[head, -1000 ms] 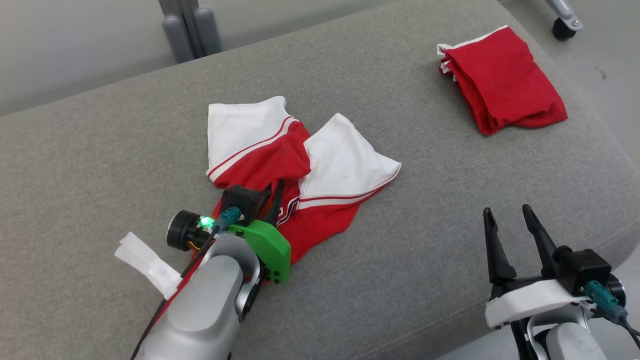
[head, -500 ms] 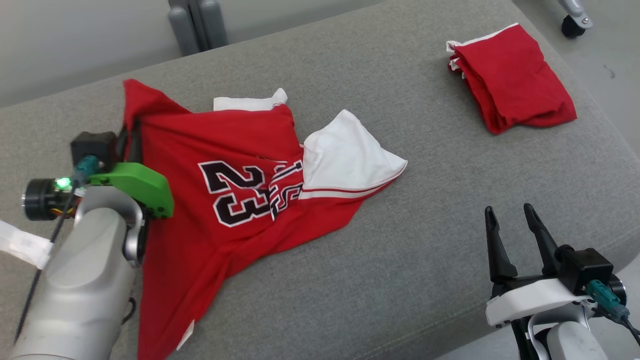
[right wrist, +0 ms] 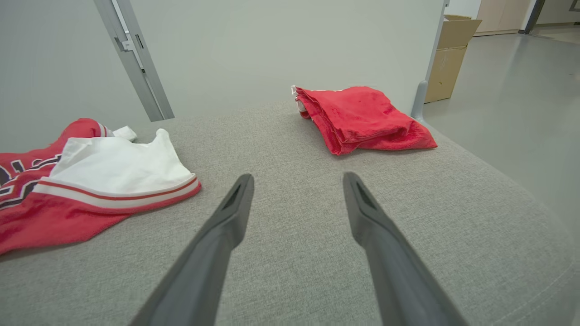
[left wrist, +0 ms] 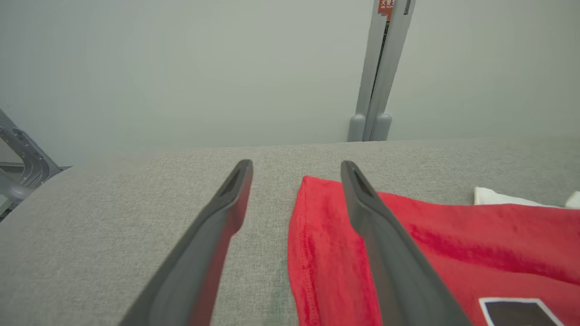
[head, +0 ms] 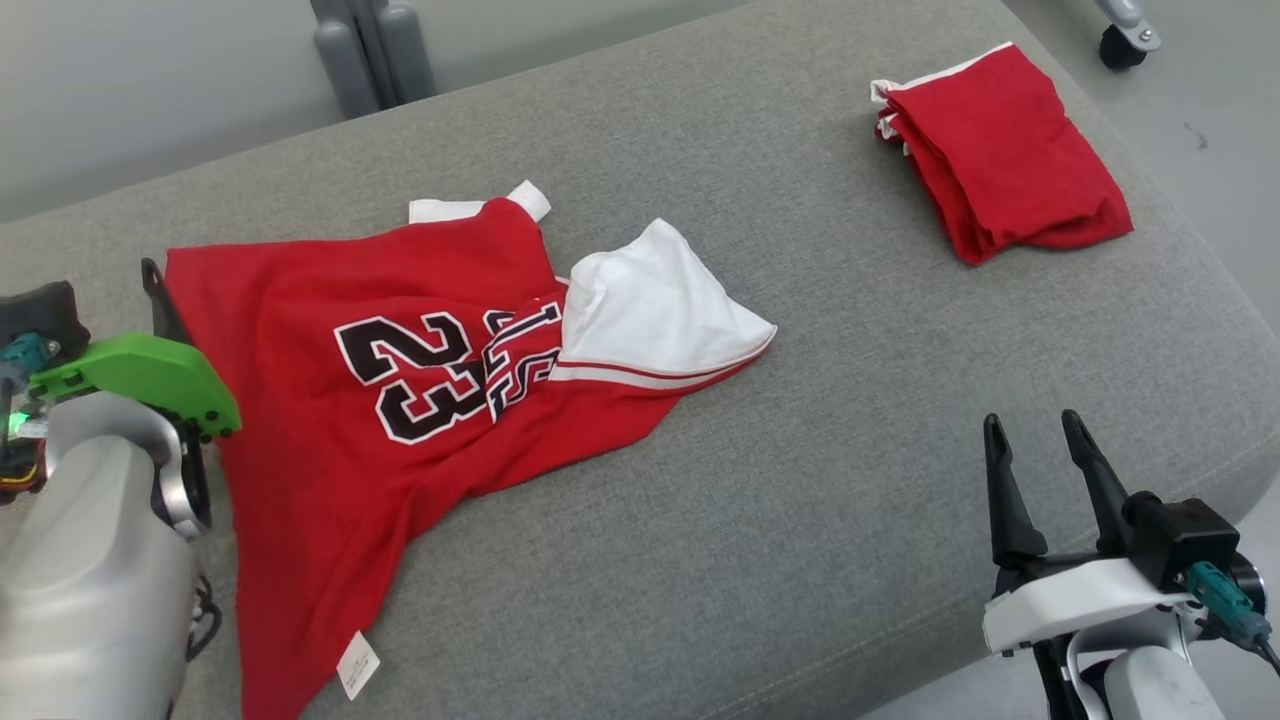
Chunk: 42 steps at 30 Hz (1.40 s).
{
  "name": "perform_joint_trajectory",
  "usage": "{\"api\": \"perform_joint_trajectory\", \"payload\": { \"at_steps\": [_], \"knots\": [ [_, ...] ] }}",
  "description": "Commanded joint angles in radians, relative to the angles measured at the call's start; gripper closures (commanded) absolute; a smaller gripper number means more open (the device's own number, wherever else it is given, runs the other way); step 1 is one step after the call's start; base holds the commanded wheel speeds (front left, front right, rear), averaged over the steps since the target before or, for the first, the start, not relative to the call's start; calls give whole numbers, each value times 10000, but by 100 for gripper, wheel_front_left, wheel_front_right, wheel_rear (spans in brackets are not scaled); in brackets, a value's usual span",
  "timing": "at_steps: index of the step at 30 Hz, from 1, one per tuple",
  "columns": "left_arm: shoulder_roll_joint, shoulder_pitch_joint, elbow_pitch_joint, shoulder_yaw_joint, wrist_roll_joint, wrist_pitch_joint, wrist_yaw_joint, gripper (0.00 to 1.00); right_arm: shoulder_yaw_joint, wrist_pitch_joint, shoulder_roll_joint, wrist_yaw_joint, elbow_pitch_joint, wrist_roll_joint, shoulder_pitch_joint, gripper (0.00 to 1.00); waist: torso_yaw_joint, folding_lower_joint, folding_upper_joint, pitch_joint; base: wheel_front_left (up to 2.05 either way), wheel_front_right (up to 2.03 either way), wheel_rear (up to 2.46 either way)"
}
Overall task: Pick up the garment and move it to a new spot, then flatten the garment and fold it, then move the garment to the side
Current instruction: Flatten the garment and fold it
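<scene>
At the cushion's (head: 700,560) left edge, the left gripper's (left wrist: 295,166) fingers (left wrist: 217,226) are standing wide over the jersey's (head: 300,290) corner, likely for flattening; the right gripper's (head: 1031,420) are idling wide.

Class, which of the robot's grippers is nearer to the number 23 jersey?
Left. The left gripper is open at the edge of the jersey, one finger above the red cloth; the right gripper sits apart, over bare cushion.

Holding the left gripper (left wrist: 295,168) spread wide over the grey woven cushion (left wrist: 113,226) — framing the stitched edge of the red fabric jersey (left wrist: 453,244), lying flat and running rightward under one dark jaw.
</scene>
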<state>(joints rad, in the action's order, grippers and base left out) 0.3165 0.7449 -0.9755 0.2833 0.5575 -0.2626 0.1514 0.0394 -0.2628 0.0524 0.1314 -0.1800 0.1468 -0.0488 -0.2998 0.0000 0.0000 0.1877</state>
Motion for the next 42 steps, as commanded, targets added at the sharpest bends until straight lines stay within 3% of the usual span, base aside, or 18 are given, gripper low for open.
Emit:
{"api": "perform_joint_trajectory", "payload": {
  "at_steps": [1, 5, 12, 20, 29, 31, 35, 37, 38, 42],
  "knots": [
    [-245, -140, 355, -151, 128, -27, -20, 0, 33, -24, 4, -14, 20, 10, 118, 0, 74, 0, 0, -42, 0, 0, 0],
    [-1112, -448, 1098, 197, 189, 16, -749, 0, -50, -24, -5, -16, 15, 15, 146, 0, 179, 0, 0, -28, 0, 0, 0],
    [-2282, -17, 1797, 1678, 32, 1248, -2088, 0, -358, -24, -7, -16, 121, -17, -312, 0, 42, 0, 0, 369, 0, 0, 0],
    [-2591, 455, 1563, 2858, 73, 2334, -2413, 0, -542, -24, -12, -16, 131, 122, -551, 0, -426, 0, 0, 938, 0, 0, 0],
    [-2635, 678, 1090, 3242, 413, 2329, -2448, 0, -500, -24, -16, -16, 37, 272, -539, 0, -554, 0, 0, 1022, 0, 0, 0],
    [-2635, 717, 1042, 3332, 442, 2217, -2463, 33, -494, -24, -16, -16, 24, 278, -597, 0, -529, 0, 0, 1004, 0, 0, 0],
    [-2639, 800, 1035, 3562, 575, 1978, -2473, 62, -560, -24, -17, -16, -9, 277, -644, 0, -487, 0, 0, 967, 0, 0, 0],
    [-2640, 794, 1095, 3735, 669, 1880, -2476, 91, -576, -24, -15, -16, -22, 277, -654, 0, -474, 0, 0, 942, 0, 0, 0],
    [-2640, 779, 1128, 3829, 718, 1839, -2484, 100, -583, -24, -15, -16, -21, 277, -656, 0, -471, 0, 0, 932, 0, 0, 0],
    [-2640, 609, 1305, 4293, 904, 1678, -2540, 100, -570, -24, -16, -16, -37, 272, -601, 0, -458, 0, 0, 852, 0, 0, 0]
  ]
}}
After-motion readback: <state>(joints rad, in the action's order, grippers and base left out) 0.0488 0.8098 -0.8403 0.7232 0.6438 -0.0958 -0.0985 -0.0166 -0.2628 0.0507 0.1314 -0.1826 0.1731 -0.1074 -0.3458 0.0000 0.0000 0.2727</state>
